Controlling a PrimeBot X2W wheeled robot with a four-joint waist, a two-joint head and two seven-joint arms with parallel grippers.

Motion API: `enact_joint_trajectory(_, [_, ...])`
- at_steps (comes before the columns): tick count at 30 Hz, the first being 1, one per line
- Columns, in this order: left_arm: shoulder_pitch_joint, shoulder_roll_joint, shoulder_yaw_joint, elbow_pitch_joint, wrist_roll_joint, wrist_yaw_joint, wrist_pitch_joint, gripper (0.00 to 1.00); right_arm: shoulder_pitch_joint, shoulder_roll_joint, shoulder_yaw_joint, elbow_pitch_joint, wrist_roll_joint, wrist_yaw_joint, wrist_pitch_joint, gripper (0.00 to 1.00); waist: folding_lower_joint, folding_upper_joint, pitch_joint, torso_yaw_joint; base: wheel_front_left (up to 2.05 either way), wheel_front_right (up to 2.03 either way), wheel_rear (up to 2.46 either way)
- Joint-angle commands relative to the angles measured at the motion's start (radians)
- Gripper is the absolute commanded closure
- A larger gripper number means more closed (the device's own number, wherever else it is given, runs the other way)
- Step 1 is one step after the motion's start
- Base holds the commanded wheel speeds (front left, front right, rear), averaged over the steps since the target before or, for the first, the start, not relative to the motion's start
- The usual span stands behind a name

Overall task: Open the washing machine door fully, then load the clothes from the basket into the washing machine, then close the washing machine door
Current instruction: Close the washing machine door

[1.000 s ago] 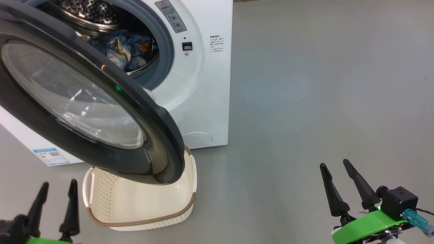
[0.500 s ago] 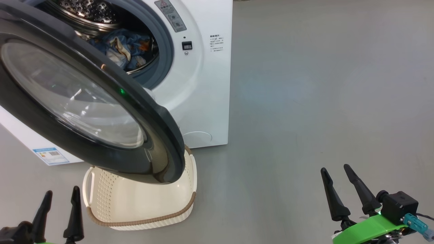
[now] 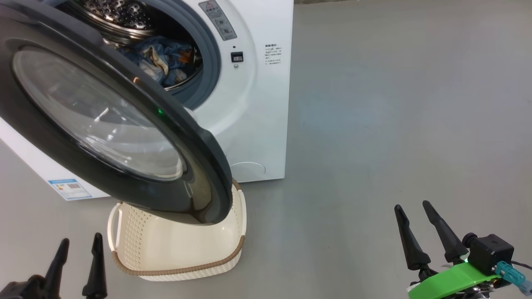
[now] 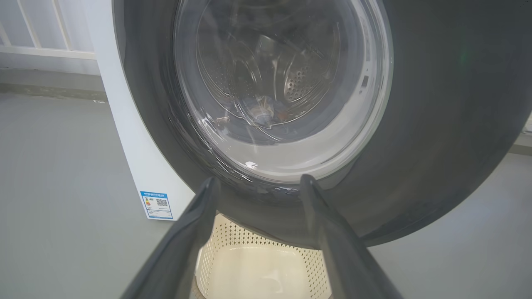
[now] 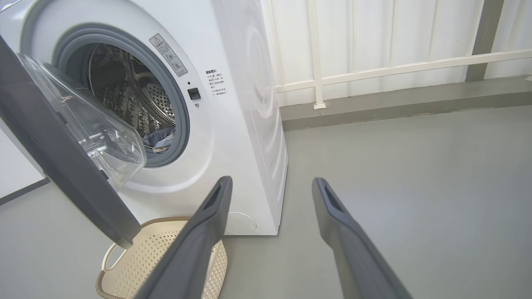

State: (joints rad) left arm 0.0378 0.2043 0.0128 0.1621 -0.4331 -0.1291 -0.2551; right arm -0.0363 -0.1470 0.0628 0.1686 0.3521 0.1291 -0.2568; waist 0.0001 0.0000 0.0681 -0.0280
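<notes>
Left hand (image 3: 81,240) hovers well above basket (image 3: 174,249) height, fingers apart, empty; right hand (image 3: 412,205) likewise, well off to the side. Clothes (image 3: 160,62) lie in washer (image 3: 257,124) drum; basket looks empty. Door (image 3: 199,166) hangs open over basket: loading seems done, closing next.

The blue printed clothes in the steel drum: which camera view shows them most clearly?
The head view: the blue clothes with orange-brown prints lie open to view in the perforated steel drum. The left wrist view shows them only dimly through the black-rimmed round door and its glass; the right wrist view shows just a small patch at the drum's lip.
</notes>
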Motion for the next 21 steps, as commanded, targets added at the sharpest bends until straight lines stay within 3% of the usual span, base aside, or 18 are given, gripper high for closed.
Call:
enact_joint_trajectory(1, [-0.012, 0.016, 0.034, -0.017, 0.009, -0.002, -0.007, 0.00, -0.021, -0.003, 0.024, -0.026, -0.010, 0.002, -0.005, 0.51, -0.0001, 0.0000, -0.002, 0.003, 0.00, 0.00, 0.00])
enact_joint_trajectory(3, [-0.010, 0.014, 0.030, -0.016, 0.009, -0.002, -0.007, 0.00, -0.031, -0.001, 0.028, -0.028, -0.006, 0.002, -0.005, 1.00, -0.0001, 0.0000, -0.005, 0.008, 0.00, 0.00, 0.00])
enact_joint_trajectory(12, [-0.014, 0.007, 0.015, -0.028, 0.015, -0.002, -0.007, 0.00, -0.138, 0.023, 0.074, -0.091, 0.012, 0.002, -0.005, 1.00, -0.0001, 0.0000, -0.011, 0.044, 0.00, 0.00, 0.00])
enact_joint_trajectory(21, [-0.013, -0.013, 0.009, -0.067, 0.017, -0.002, -0.007, 0.00, -0.272, 0.057, 0.168, -0.265, 0.035, 0.002, -0.005, 1.00, -0.0001, 0.0000, -0.014, 0.097, 0.00, 0.00, 0.00])
